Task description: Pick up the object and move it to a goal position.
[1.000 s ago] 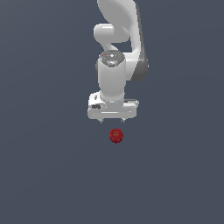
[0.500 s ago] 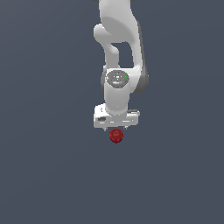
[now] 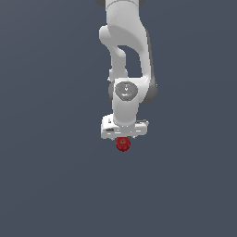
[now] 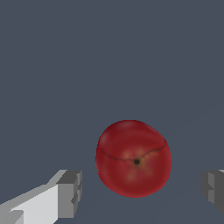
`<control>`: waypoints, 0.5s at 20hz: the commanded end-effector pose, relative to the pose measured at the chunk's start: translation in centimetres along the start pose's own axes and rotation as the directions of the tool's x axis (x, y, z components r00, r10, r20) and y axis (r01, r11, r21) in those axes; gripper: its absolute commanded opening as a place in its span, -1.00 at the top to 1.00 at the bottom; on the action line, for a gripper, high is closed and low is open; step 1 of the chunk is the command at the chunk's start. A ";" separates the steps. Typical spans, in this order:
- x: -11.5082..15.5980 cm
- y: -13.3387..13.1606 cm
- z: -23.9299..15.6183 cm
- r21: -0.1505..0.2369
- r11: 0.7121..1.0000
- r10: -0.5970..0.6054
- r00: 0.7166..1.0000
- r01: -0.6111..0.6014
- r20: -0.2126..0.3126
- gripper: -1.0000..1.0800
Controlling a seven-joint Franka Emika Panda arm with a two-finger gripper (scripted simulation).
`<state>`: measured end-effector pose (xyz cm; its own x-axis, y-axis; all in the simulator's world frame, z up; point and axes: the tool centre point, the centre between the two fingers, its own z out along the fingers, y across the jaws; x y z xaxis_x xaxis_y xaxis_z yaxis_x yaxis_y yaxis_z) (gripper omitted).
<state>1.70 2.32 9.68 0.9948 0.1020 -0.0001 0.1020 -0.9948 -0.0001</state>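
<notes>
Closest to the wrist camera were the two grey fingertips [image 4: 70,194] of the white gripper [image 4: 142,192], spread wide with a clear gap on either side of the apple [image 4: 133,158], so the jaws stood open and touched nothing. The apple sat between them, a glossy dark red, its stem dimple facing up toward the camera and a thin dark crease running across its top. It rested on the plain slate-grey floor [image 4: 109,57], which filled the rest of that view. In the exterior view the gripper [image 3: 123,135] hung straight down over the apple [image 3: 122,144], whose upper part was partly hidden by the gripper. Above it rose the white arm [image 3: 126,55], its wrist joint facing the camera, and its upper part ran out of the frame at the top.
</notes>
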 end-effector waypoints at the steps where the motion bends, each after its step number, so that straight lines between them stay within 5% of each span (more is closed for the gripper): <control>1: 0.0 0.0 0.3 0.000 1.000 0.000 1.000 0.000 0.000 -0.92; 10: -0.1 0.0 4.4 0.000 1.000 -0.001 1.000 0.001 0.000 -0.92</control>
<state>1.60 2.31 5.95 0.9947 0.1026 -0.0008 0.1026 -0.9947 -0.0001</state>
